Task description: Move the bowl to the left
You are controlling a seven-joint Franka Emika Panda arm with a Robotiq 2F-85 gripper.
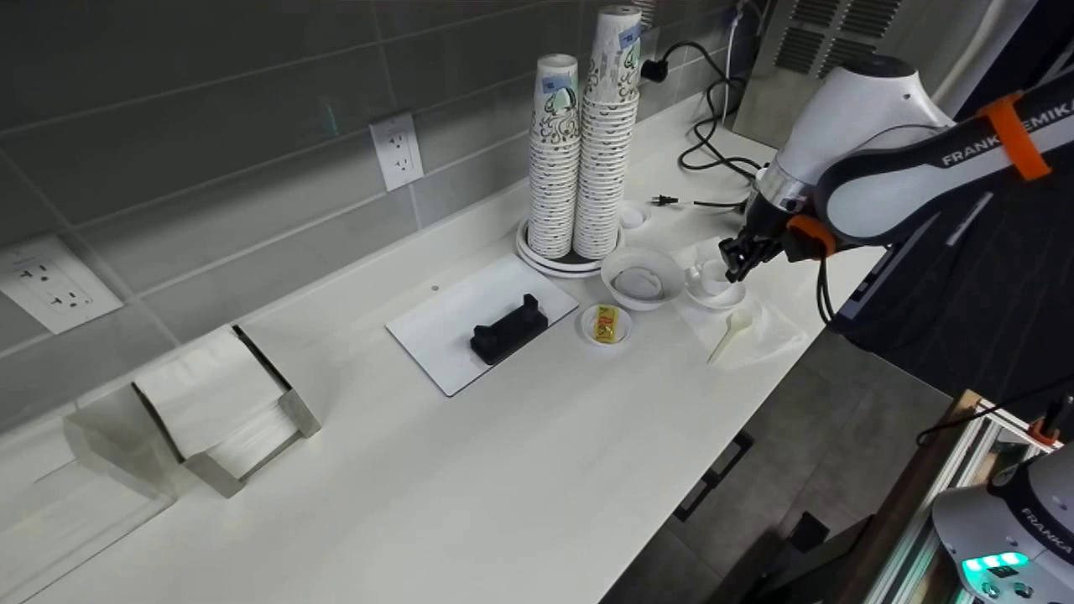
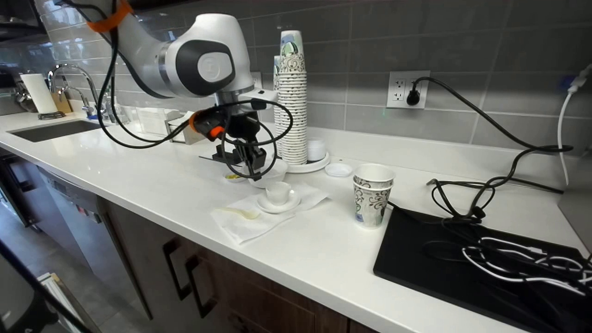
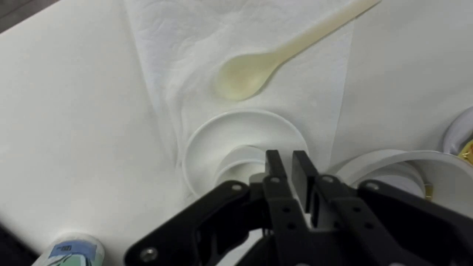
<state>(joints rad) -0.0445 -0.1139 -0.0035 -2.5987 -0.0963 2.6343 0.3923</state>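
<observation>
Claw point(image 3: 286, 154) hangs above the counter point(image 1: 503, 470), spread only slightly, with a narrow gap between its tips. Seen in the wrist view, the tips overlap the saucer point(image 3: 207, 144) at three o'clock; the teacup point(image 2: 276, 194) stands upright on it. In that view the bowl point(image 3: 452, 181) rests between three and four o'clock from the saucer, a round white thing point(image 3: 404, 181) inside. Toward one o'clock, the spoon point(image 3: 258, 66) lies on the napkin point(image 3: 314, 92).
</observation>
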